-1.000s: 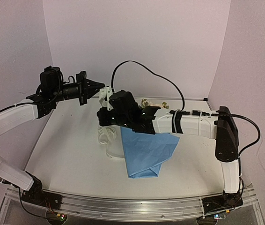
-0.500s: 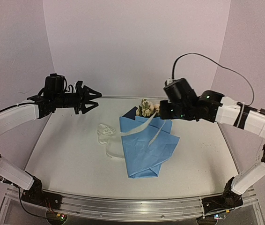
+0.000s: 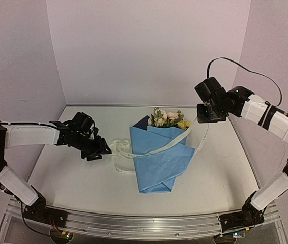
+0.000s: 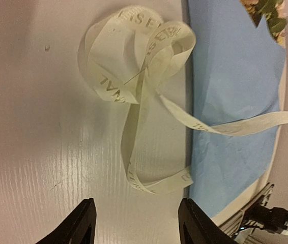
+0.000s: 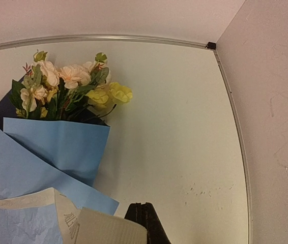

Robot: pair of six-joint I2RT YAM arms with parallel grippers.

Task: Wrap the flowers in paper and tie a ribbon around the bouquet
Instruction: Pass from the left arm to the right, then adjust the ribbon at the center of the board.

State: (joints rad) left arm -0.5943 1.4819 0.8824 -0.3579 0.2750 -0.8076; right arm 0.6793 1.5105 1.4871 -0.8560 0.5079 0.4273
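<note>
Blue paper point(image 3: 159, 162) is folded round the flowers point(image 3: 167, 118) in the middle of the table point(image 3: 67, 178). The pink and yellow blooms poke out at the far end. The ribbon point(image 3: 159, 146) lies across the paper. One end goes up to the right gripper point(image 3: 205, 118), whose fingers are pinched together on it. The other end sits in loose loops on the table, just beside the paper's left edge. The left gripper point(image 3: 99, 151) hangs low near those loops, fingers apart, with nothing in them. I think the ribbon is light, soft and floppy, maybe a bit slippery. A flat single strand near the loops looks best to grab, not the tangle. The paper looks thin and could crumple, so pull gently.
</note>
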